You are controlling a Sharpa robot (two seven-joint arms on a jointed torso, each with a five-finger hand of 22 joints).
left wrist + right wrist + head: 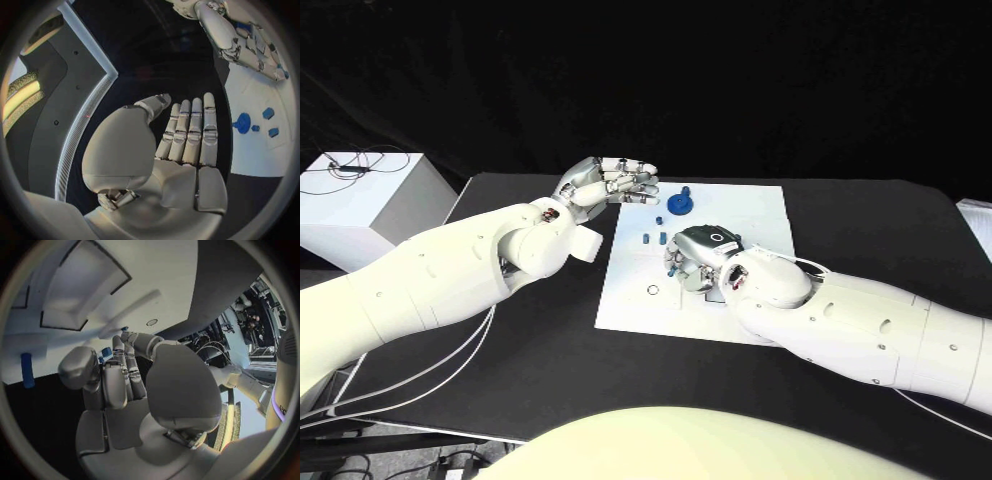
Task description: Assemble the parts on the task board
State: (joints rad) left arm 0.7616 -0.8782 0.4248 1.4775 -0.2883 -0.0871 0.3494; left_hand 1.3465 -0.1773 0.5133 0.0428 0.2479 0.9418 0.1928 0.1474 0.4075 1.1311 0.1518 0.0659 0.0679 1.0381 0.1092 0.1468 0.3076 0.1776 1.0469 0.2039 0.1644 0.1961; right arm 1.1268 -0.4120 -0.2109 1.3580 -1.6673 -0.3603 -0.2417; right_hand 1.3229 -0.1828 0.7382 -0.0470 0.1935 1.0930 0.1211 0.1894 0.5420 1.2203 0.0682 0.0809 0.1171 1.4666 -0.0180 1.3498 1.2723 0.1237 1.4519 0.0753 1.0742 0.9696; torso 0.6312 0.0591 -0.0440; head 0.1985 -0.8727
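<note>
The white task board point(747, 215) lies mid-table. On its far part sit a round blue part point(679, 204) and small blue pieces point(651, 238). My right hand point(701, 255) is low over the board's middle with its fingers curled down. In the right wrist view a small blue part point(103, 357) shows pinched between thumb and fingers, and a blue cylinder point(27, 370) lies on the board beside them. My left hand point(610, 182) hovers off the board's far left corner, fingers slightly curled and side by side, holding nothing. The left wrist view shows that flat palm point(181, 150), the board point(250, 95) and the round part point(242, 122).
A white box point(365, 205) with cables on top stands at the table's left. A drawn circle point(653, 290) marks the board's near left part. A pale sheet point(978, 215) lies at the table's right edge.
</note>
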